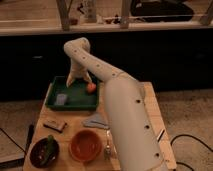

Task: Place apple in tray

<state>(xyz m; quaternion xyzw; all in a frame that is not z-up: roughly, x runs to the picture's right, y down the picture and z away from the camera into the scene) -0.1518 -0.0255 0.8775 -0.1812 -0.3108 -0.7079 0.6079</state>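
Observation:
The apple is a small orange-yellow fruit lying inside the dark-green tray, near its back right corner. The tray stands at the back left of the wooden table. My gripper hangs down over the tray's back part, just left of the apple and slightly above it. The white arm reaches up from the lower right, bends over, and hides part of the tray's right side.
A small grey tin can sits in the tray's left part. On the table in front are a brown bar-like object, a grey flat piece, an orange bowl and a dark bowl.

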